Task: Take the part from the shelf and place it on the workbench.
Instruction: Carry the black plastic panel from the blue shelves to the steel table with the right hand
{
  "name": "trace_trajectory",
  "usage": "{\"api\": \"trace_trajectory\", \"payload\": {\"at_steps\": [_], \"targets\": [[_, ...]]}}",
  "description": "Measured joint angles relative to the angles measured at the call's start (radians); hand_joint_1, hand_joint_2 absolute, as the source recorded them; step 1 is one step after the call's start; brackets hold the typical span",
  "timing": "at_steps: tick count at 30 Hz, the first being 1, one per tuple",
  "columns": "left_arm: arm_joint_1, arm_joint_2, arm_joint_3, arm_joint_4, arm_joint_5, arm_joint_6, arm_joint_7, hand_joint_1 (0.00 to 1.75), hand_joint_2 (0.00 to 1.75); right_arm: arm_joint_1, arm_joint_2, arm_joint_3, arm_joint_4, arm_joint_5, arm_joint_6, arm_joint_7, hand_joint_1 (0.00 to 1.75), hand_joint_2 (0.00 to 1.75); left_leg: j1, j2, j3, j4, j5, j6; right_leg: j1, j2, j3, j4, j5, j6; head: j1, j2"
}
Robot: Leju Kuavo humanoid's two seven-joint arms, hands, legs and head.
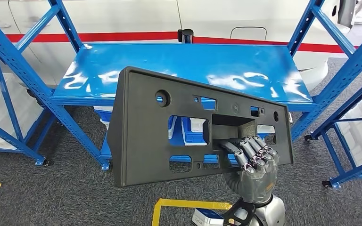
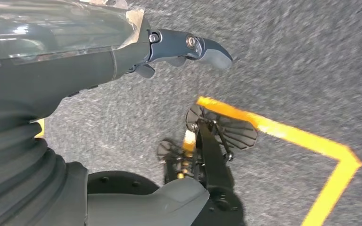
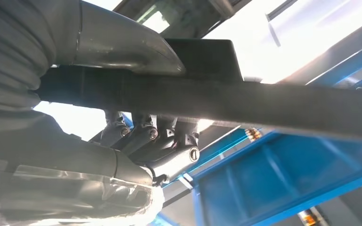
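The part is a wide dark grey plastic panel with several cut-outs, held upright and a little tilted in front of the blue shelf. My right hand grips it at its lower right, fingers hooked through the central recess. In the right wrist view the panel's edge runs across the frame, with the thumb on one side of it and the fingers curled against the other. My left hand hangs over the grey carpet holding nothing, its thumb sticking out.
The shelf's top board is bare and glossy. Blue uprights and braces flank it on both sides, and another blue rack stands at the right. Blue bins show through the panel's openings. Yellow tape marks the carpet near my feet.
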Motion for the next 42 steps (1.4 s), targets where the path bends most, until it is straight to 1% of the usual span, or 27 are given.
{"api": "trace_trajectory", "payload": {"at_steps": [2, 3, 4, 5, 6, 8, 9, 10, 13, 15, 17, 18, 20, 21, 23, 25, 26, 28, 29, 31, 33, 34, 35, 36, 39, 40, 42], "targets": [[0.000, 0.000, -0.001, 0.000, -0.003, -0.004, 0.001, 0.00, 1.75, 0.010, 0.000, -0.007, -0.012, 0.001, 0.000, 0.002, 1.75, 1.75, 0.003, -0.001, -0.033, 0.128, -0.097, -0.011, 0.004, -0.003, -0.019, 0.002, 0.020, -0.009, -0.004, 0.000], [0.000, 0.001, -0.001, 0.000, -0.004, -0.006, 0.001, 0.00, 1.75, 0.015, 0.000, -0.011, -0.015, 0.002, 0.000, 0.002, 1.75, 1.75, 0.004, -0.001, -0.042, 0.184, -0.121, -0.014, 0.005, -0.003, -0.031, 0.004, 0.030, -0.008, -0.004, 0.000], [0.000, 0.001, -0.001, 0.000, -0.005, -0.008, 0.001, 0.00, 1.75, 0.021, 0.000, -0.015, -0.019, 0.002, 0.000, 0.001, 1.75, 1.75, 0.005, -0.001, -0.037, 0.211, -0.121, -0.017, 0.006, -0.003, -0.042, 0.007, 0.038, -0.006, -0.004, 0.000], [0.000, 0.002, -0.002, 0.000, -0.005, -0.010, 0.001, 0.00, 1.75, 0.027, 0.000, -0.020, -0.022, 0.003, 0.000, -0.001, 1.75, 1.75, 0.007, -0.001, -0.014, 0.200, -0.104, -0.018, 0.006, -0.003, -0.055, 0.011, 0.044, -0.003, -0.004, 0.000], [0.000, 0.002, -0.002, 0.000, -0.005, -0.011, 0.001, 0.00, 1.75, 0.033, 0.000, -0.024, -0.025, 0.002, 0.000, -0.004, 1.75, 1.75, 0.009, 0.000, 0.027, 0.152, -0.079, -0.017, 0.005, -0.003, -0.065, 0.016, 0.049, 0.001, -0.005, 0.000], [-0.002, 0.003, -0.002, 0.000, -0.005, -0.011, -0.001, 0.00, 1.75, 0.042, 0.001, -0.031, -0.033, -0.001, 0.000, -0.010, 1.75, 1.75, 0.010, -0.002, 0.127, 0.007, -0.055, -0.012, 0.006, -0.003, -0.081, 0.027, 0.056, 0.010, -0.004, 0.000], [-0.002, 0.004, -0.002, 0.000, -0.005, -0.011, -0.002, 0.00, 1.75, 0.045, 0.001, -0.034, -0.036, -0.002, 0.000, -0.012, 1.75, 1.75, 0.008, -0.004, 0.159, -0.044, -0.054, -0.007, 0.008, -0.003, -0.086, 0.030, 0.060, 0.017, -0.003, 0.000], [-0.003, 0.004, -0.002, 0.000, -0.005, -0.011, -0.004, 0.00, 1.75, 0.047, 0.002, -0.036, -0.037, -0.003, 0.000, -0.013, 1.75, 1.75, 0.005, -0.005, 0.173, -0.072, -0.059, -0.001, 0.009, -0.004, -0.090, 0.032, 0.065, 0.024, -0.004, 0.000], [-0.002, 0.004, -0.002, 0.000, -0.005, -0.012, -0.005, 0.00, 1.75, 0.052, 0.002, -0.041, -0.039, -0.003, 0.000, -0.018, 1.75, 1.75, 0.000, -0.002, 0.159, -0.085, -0.041, 0.026, 0.010, -0.004, -0.103, 0.035, 0.075, 0.044, -0.003, 0.000], [-0.003, 0.004, -0.002, 0.000, -0.005, -0.012, -0.005, 0.00, 1.75, 0.055, 0.002, -0.046, -0.040, -0.001, 0.000, -0.019, 1.75, 1.75, 0.002, 0.004, 0.137, -0.094, -0.018, 0.047, 0.011, -0.001, -0.133, 0.090, 0.026, 0.039, 0.001, 0.000], [-0.004, 0.004, -0.002, 0.000, -0.005, -0.012, -0.005, 0.00, 1.75, 0.058, 0.002, -0.050, -0.041, 0.001, 0.000, -0.018, 1.75, 1.75, 0.000, 0.008, 0.111, -0.094, 0.003, 0.056, 0.008, 0.001, -0.174, 0.214, -0.059, 0.029, 0.004, 0.000], [-0.003, 0.005, -0.002, 0.000, -0.006, -0.013, -0.005, 0.00, 1.75, 0.060, 0.001, -0.053, -0.041, 0.002, 0.000, -0.017, 1.75, 1.75, 0.000, 0.009, 0.098, -0.093, 0.013, 0.055, 0.007, 0.001, -0.187, 0.274, -0.087, 0.029, 0.004, 0.000], [-0.002, 0.005, -0.002, 0.000, -0.007, -0.015, -0.005, 0.00, 1.75, 0.064, 0.001, -0.058, -0.041, 0.003, 0.000, -0.017, 1.75, 1.75, -0.001, 0.012, 0.074, -0.091, 0.032, 0.053, 0.005, 0.001, -0.172, 0.316, -0.090, 0.045, 0.005, 0.000], [-0.002, 0.005, -0.002, 0.000, -0.008, -0.016, -0.005, 0.00, 1.75, 0.065, 0.000, -0.061, -0.041, 0.003, 0.000, -0.017, 1.75, 1.75, -0.001, 0.012, 0.064, -0.089, 0.041, 0.050, 0.004, 0.001, -0.138, 0.283, -0.071, 0.054, 0.005, 0.000], [-0.002, 0.005, -0.003, 0.000, -0.009, -0.019, -0.005, 0.00, 1.75, 0.065, 0.000, -0.064, -0.043, 0.002, 0.000, -0.017, 1.75, 1.75, -0.003, 0.011, 0.043, -0.081, 0.055, 0.042, 0.003, 0.001, -0.034, 0.143, -0.040, 0.064, 0.006, 0.000], [-0.002, 0.005, -0.004, 0.000, -0.011, -0.021, -0.005, 0.00, 1.75, 0.067, 0.000, -0.066, -0.046, -0.002, 0.000, -0.018, 1.75, 1.75, -0.007, 0.011, 0.030, -0.073, 0.069, 0.030, 0.007, 0.003, 0.038, 0.024, -0.042, 0.058, 0.004, 0.000], [-0.002, 0.005, -0.005, 0.000, -0.013, -0.021, -0.005, 0.00, 1.75, 0.068, 0.000, -0.067, -0.048, -0.005, 0.000, -0.018, 1.75, 1.75, -0.008, 0.011, 0.027, -0.071, 0.076, 0.024, 0.011, 0.004, 0.049, -0.001, -0.046, 0.053, 0.003, 0.000], [-0.001, 0.006, -0.005, 0.000, -0.017, -0.021, -0.005, 0.00, 1.75, 0.072, -0.001, -0.071, -0.049, -0.018, 0.000, -0.020, 1.75, 1.75, -0.005, 0.009, 0.021, -0.069, 0.082, 0.012, 0.006, 0.004, 0.035, -0.002, -0.039, 0.037, 0.002, 0.000], [-0.001, 0.007, -0.005, 0.000, -0.018, -0.021, -0.005, 0.00, 1.75, 0.073, -0.001, -0.073, -0.049, -0.025, 0.000, -0.019, 1.75, 1.75, -0.002, 0.006, 0.014, -0.056, 0.065, 0.006, 0.002, 0.003, 0.029, -0.002, -0.031, 0.026, 0.001, 0.000], [0.001, 0.008, -0.006, 0.000, -0.018, -0.022, -0.005, 0.00, 1.75, 0.073, -0.002, -0.075, -0.049, -0.036, 0.000, -0.014, 1.75, 1.75, 0.002, 0.001, -0.014, 0.026, -0.019, -0.004, -0.004, -0.001, 0.012, -0.003, -0.012, 0.005, -0.003, 0.000], [0.001, 0.007, -0.006, 0.000, -0.019, -0.024, -0.006, 0.00, 1.75, 0.073, -0.005, -0.076, -0.048, -0.042, 0.000, -0.005, 1.75, 1.75, 0.003, 0.000, -0.046, 0.155, -0.102, -0.012, 0.000, -0.004, -0.005, -0.001, 0.005, -0.003, -0.006, 0.000], [0.001, 0.007, -0.006, 0.000, -0.019, -0.024, -0.008, 0.00, 1.75, 0.073, -0.007, -0.075, -0.047, -0.045, 0.000, 0.000, 1.75, 1.75, 0.004, 0.000, -0.051, 0.199, -0.116, -0.015, 0.001, -0.004, -0.013, 0.001, 0.012, -0.002, -0.006, 0.000], [0.001, 0.008, -0.006, 0.000, -0.019, -0.025, -0.010, 0.00, 1.75, 0.073, -0.009, -0.075, -0.044, -0.048, 0.000, 0.006, 1.75, 1.75, 0.006, 0.000, -0.039, 0.209, -0.110, -0.016, 0.002, -0.004, -0.022, 0.003, 0.019, 0.000, -0.006, 0.000], [0.001, 0.008, -0.007, 0.000, -0.019, -0.026, -0.012, 0.00, 1.75, 0.073, -0.011, -0.075, -0.041, -0.051, 0.000, 0.012, 1.75, 1.75, 0.007, 0.000, -0.009, 0.181, -0.089, -0.016, 0.003, -0.004, -0.032, 0.007, 0.024, 0.002, -0.006, 0.000], [-0.001, 0.008, -0.007, 0.000, -0.019, -0.026, -0.017, 0.00, 1.75, 0.069, -0.016, -0.075, -0.031, -0.052, 0.000, 0.032, 1.75, 1.75, 0.007, -0.001, 0.128, -0.021, -0.039, -0.003, 0.006, -0.004, -0.051, 0.019, 0.033, 0.012, -0.006, 0.000], [-0.001, 0.008, -0.007, 0.000, -0.020, -0.026, -0.017, 0.00, 1.75, 0.067, -0.018, -0.074, -0.028, -0.050, 0.000, 0.038, 1.75, 1.75, 0.004, -0.002, 0.150, -0.061, -0.037, 0.002, 0.008, -0.005, -0.056, 0.021, 0.037, 0.018, -0.006, 0.000], [-0.001, 0.008, -0.007, 0.000, -0.022, -0.026, -0.017, 0.00, 1.75, 0.062, -0.020, -0.075, -0.021, -0.043, 0.000, 0.048, 1.75, 1.75, -0.001, -0.003, 0.151, -0.079, -0.035, 0.012, 0.008, -0.006, -0.063, 0.021, 0.048, 0.034, -0.006, 0.000]]}}
